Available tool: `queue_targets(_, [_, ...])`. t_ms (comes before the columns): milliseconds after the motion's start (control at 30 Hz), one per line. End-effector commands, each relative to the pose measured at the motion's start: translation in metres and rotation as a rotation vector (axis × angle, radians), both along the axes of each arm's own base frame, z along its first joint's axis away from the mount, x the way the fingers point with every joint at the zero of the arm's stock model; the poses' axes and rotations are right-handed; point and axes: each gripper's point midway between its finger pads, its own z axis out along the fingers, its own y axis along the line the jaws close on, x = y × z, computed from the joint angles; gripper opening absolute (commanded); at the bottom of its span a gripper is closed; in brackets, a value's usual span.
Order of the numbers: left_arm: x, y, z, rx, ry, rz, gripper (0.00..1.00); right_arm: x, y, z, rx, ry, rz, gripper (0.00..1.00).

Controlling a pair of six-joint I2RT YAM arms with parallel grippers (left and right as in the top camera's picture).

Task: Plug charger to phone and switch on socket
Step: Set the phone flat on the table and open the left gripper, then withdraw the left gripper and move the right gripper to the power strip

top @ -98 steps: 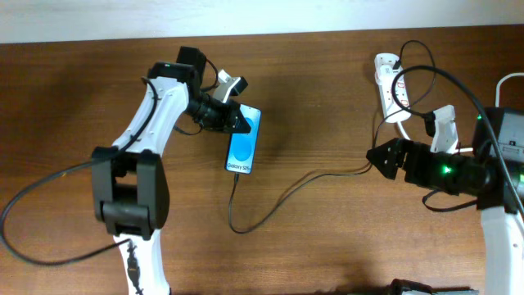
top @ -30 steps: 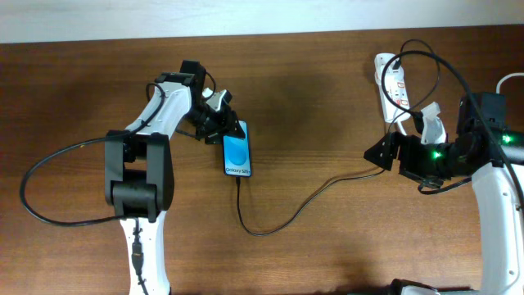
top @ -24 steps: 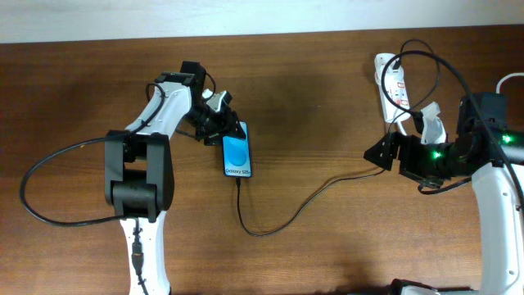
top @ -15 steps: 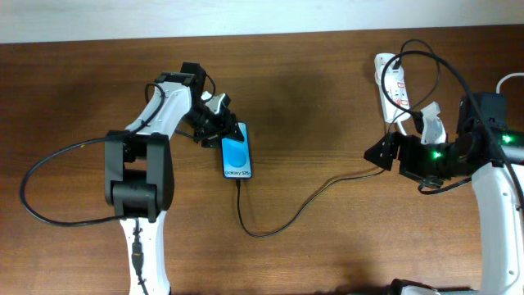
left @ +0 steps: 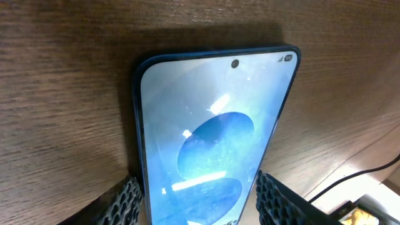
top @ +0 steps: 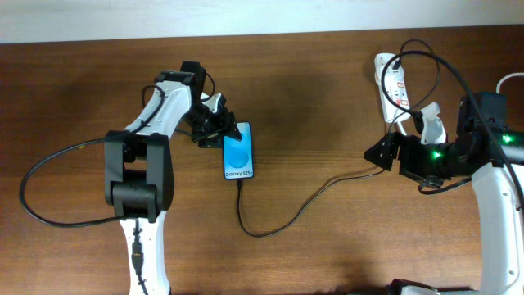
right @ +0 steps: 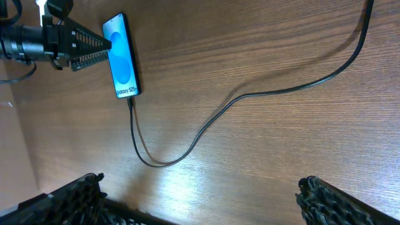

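Note:
The phone (top: 238,154) lies flat on the wooden table, its blue screen up, and shows again in the right wrist view (right: 123,59). The black charger (top: 270,229) has its tip in the phone's bottom end, loops toward the front, then runs right. My left gripper (top: 219,131) is at the phone's upper left. In the left wrist view the phone (left: 212,137) lies between my two fingers, the left gripper (left: 200,187) open just wider than it. The white socket (top: 393,86) is at the back right. My right gripper (top: 380,154) hangs wide open below it, holding nothing.
Black arm cables (top: 426,57) arc over the socket. A white cord (top: 508,82) enters at the right edge. A large black cable loop (top: 49,197) lies left of the left arm's base. The charger's run (right: 250,94) crosses the wood between the arms.
My left gripper's jaws have spread wider and its tips have come down toward the table. The phone stays on the table. The right arm has not moved.

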Motion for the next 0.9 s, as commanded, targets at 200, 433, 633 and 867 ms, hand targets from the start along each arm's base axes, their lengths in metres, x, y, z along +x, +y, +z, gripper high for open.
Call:
queue_targets(200, [0.000, 0.008, -0.007, 0.037, 0.015, 0.013, 0.62, 0.002, -0.004, 0.002, -0.015, -0.014, 0.001, 0.98])
queue_targets(433, [-0.007, 0.035, 0.024, 0.101, 0.059, 0.049, 0.99, 0.000, -0.003, 0.002, -0.015, -0.008, 0.003, 0.98])
queue_targets(633, [-0.033, 0.065, 0.114, 0.279, -0.072, 0.013, 0.99, -0.007, -0.006, -0.002, -0.043, 0.017, 0.019, 0.99])
queue_targets(867, [-0.083, 0.050, 0.255, 0.295, -0.461, -0.024, 0.99, -0.016, -0.004, 0.001, -0.052, 0.016, 0.047, 1.00])
